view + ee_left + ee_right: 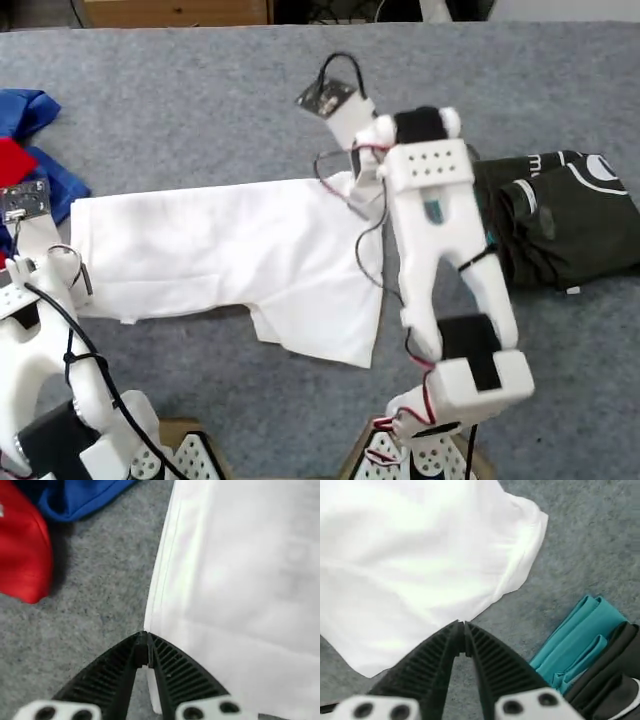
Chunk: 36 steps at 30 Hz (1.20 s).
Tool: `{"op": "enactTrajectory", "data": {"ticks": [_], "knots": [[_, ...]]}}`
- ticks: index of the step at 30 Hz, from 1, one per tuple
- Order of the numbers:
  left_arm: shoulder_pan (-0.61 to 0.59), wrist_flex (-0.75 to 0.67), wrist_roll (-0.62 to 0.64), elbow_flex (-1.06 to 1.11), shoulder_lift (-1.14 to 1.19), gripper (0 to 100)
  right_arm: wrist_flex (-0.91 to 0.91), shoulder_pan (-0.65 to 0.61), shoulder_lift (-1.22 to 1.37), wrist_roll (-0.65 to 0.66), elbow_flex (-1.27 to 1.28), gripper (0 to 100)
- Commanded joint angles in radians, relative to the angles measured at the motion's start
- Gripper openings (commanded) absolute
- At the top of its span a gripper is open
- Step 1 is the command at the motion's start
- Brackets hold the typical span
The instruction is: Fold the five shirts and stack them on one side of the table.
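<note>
White shirt, one each blue, red, black, teal

Left arm: the white plastic left arm rises from its base at the table's near left corner and runs along the left edge, black cable looped beside it.
Left gripper: the black ribbed left gripper points down, its fingertips pressed together.
Right arm: the white plastic right arm stretches from the near centre base away across the table, wrist bent down.
Right gripper: the black ribbed right gripper has its tips closed to a point.
</note>
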Motion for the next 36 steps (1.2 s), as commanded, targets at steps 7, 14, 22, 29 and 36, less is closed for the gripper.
{"op": "enactTrajectory", "data": {"ticks": [7,14,22,29,36], "knots": [[-0.07,0.107,-0.005,-0.14,-0.031,3,-0.106,-0.083,-0.174,0.009,0.306,1.2],[-0.108,0.261,0.0,-0.343,-0.031,3,-0.107,-0.276,-0.246,0.124,0.463,1.5],[-0.058,0.107,0.063,-0.222,-0.031,3,-0.215,-0.442,-0.275,0.13,0.638,14.2],[-0.024,-0.242,0.212,0.012,-0.026,3,-0.336,-0.48,-0.275,0.132,0.773,15.2],[-0.024,-0.377,0.23,0.091,-0.029,3,-0.456,-0.48,-0.269,0.13,0.858,15.3]]}}
